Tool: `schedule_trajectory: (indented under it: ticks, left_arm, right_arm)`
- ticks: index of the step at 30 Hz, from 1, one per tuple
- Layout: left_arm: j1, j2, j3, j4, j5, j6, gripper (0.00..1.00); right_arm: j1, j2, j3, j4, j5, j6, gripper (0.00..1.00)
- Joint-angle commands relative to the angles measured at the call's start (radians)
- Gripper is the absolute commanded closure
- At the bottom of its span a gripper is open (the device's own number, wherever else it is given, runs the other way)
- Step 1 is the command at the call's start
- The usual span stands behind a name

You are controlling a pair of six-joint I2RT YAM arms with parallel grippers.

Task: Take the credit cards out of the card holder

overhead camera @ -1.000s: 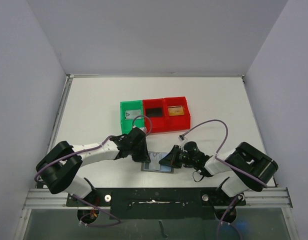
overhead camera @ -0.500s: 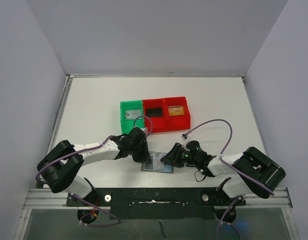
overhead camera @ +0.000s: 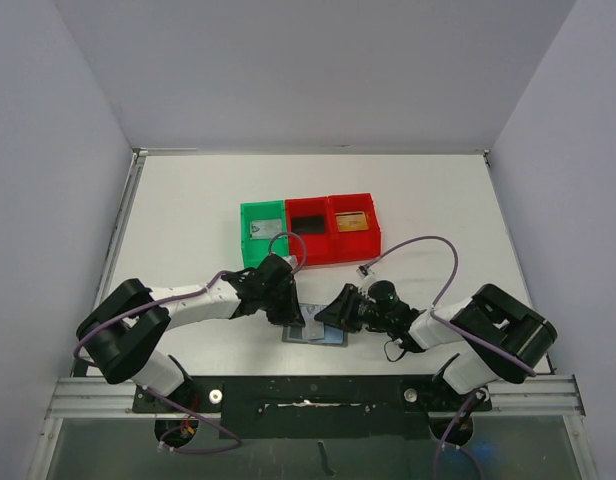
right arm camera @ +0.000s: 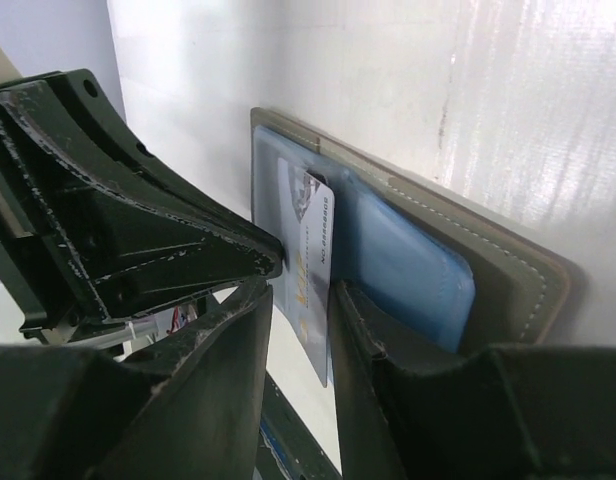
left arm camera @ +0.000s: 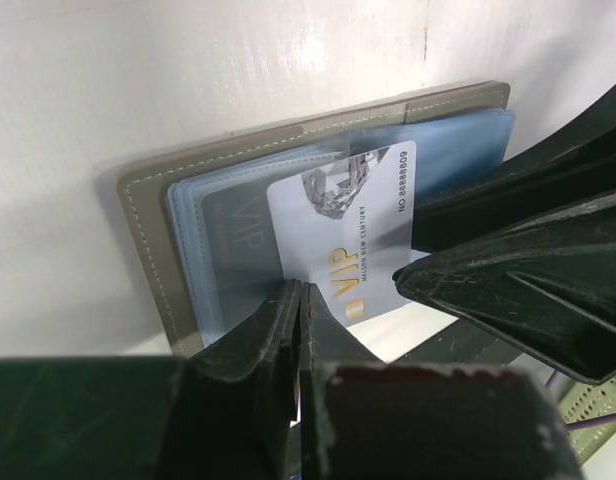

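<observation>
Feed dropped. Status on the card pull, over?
Left fingers shut at silver card corner. Right fingers straddle it, open. Card partly out of card holder. Nothing blocking.

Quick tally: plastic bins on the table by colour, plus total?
Green bin: 1
Red bins: 2
Total: 3
</observation>
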Motion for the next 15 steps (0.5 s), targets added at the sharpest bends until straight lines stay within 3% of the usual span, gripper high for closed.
schedule_trajectory:
  ticks: [1, 10, 15]
  left_arm:
    - [0.001, 0.025, -0.022, -0.022, -0.023, 0.017, 1.0]
    - [0.001, 0.016, -0.017, -0.03, -0.031, 0.013, 1.0]
    - [0.001, 0.003, -0.015, -0.05, -0.048, 0.01, 1.0]
  right_arm:
    - [0.006, 0.008, -0.002, 0.125, -0.019, -0.015, 0.7]
    - [0.014, 0.098, 0.028, 0.189, -0.05, 0.001, 0.77]
    - [0.012, 0.094, 0.003, 0.198, -0.03, 0.021, 0.96]
